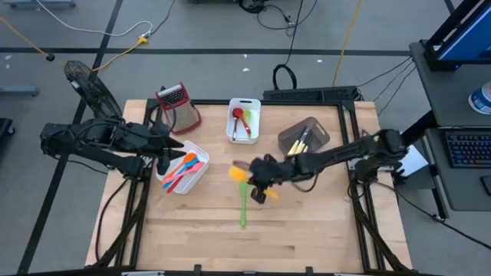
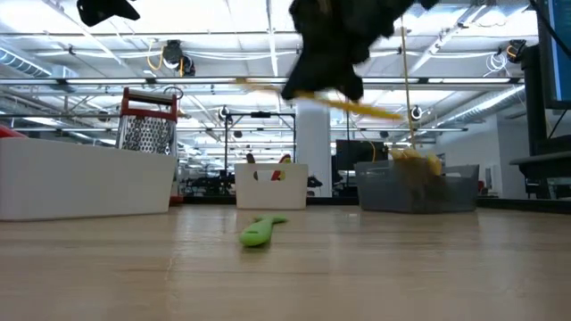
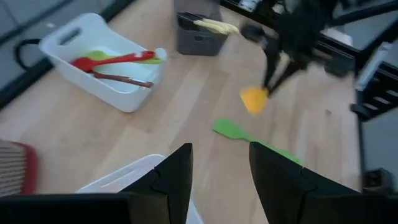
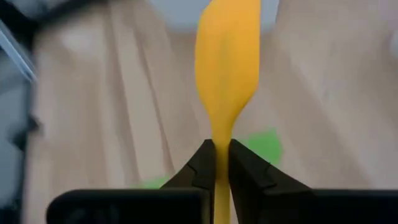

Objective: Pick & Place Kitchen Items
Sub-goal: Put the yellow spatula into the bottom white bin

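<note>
Bins holding utensils, right gripper (image 4: 222, 163) jaws pinching yellow spatula (image 4: 227, 68), left gripper (image 3: 219, 180) jaws spread.

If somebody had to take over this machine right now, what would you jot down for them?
Right gripper: shut on the yellow spatula, held above the table's middle.
Left gripper: open, holding nothing, over the white bin at the table's left side.
Done: red, orange and blue utensils lie in that bin; more sit in the middle white bin and the grey bin.
Left: bin the yellow spatula, then collect the green spatula lying loose on the table.
</note>
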